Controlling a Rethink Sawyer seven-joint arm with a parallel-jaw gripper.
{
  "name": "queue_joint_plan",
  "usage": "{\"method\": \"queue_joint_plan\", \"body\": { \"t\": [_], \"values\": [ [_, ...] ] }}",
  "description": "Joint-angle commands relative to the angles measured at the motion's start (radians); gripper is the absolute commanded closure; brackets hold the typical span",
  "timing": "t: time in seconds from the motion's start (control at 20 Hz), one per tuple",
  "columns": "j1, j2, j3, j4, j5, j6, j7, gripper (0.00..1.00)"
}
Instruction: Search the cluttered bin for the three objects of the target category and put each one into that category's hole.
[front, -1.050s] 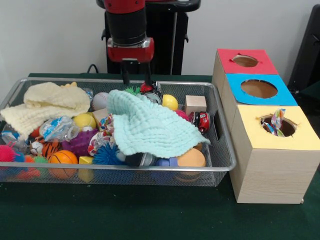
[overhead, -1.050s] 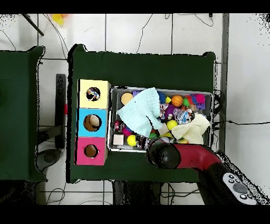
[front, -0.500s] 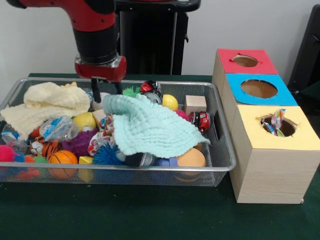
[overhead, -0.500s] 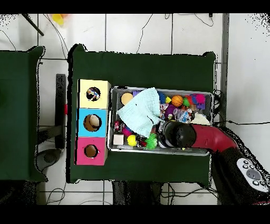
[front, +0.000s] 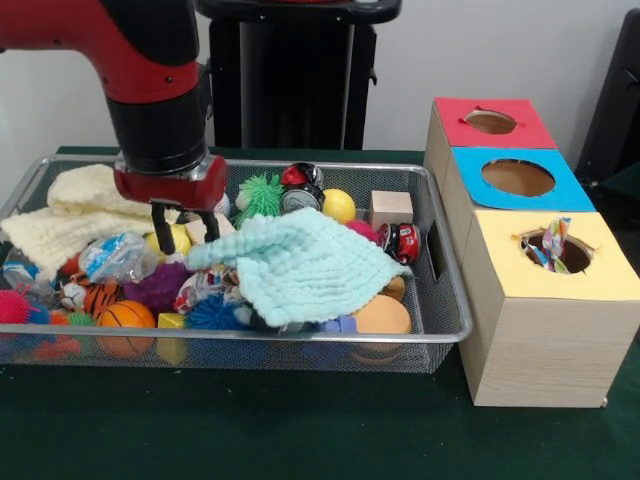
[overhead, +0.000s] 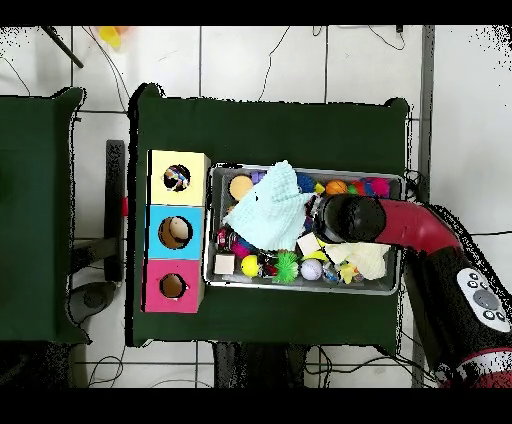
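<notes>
A wire mesh bin (front: 446, 300) holds a jumble of toys. My gripper (front: 185, 232) hangs low over its left middle, and its fingers (front: 158, 238) stand apart, open, with nothing clamped between them. One finger touches the bunched left edge of a mint cloth (front: 300, 265) that covers the bin's centre. Uncovered behind the cloth lie a green spiky ball (front: 260, 192), a yellow ball (front: 340, 204), a wooden cube (front: 390, 208) and a red toy car (front: 405, 240). In the overhead view the arm (overhead: 340, 218) hides the gripper beside the mint cloth (overhead: 265, 212).
Right of the bin stand three boxes with round holes: red (front: 455, 130), blue (front: 470, 195), and yellow (front: 600, 280) with a crinkly wrapper (front: 552, 245) in its hole. A cream cloth (front: 90, 205), basketball (front: 125, 315), purple spiky toy (front: 160, 285) and orange ball (front: 380, 316) crowd the bin.
The gripper swept from the bin's back middle to the left and came lower and nearer. The mint cloth's back edge bunched forward, uncovering the green spiky ball.
</notes>
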Motion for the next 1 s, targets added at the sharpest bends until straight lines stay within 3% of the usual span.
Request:
{"method": "queue_joint_plan", "body": {
  "t": [0.05,0.55,1.0],
  "values": [
    [-0.032,0.054,0.108,-0.184,-0.035,0.135,-0.311,0.0],
    [-0.059,0.031,0.122,-0.123,-0.054,0.107,-0.291,0.0],
    [-0.08,-0.047,0.129,-0.044,-0.056,0.106,-0.283,0.0]
  ]
}}
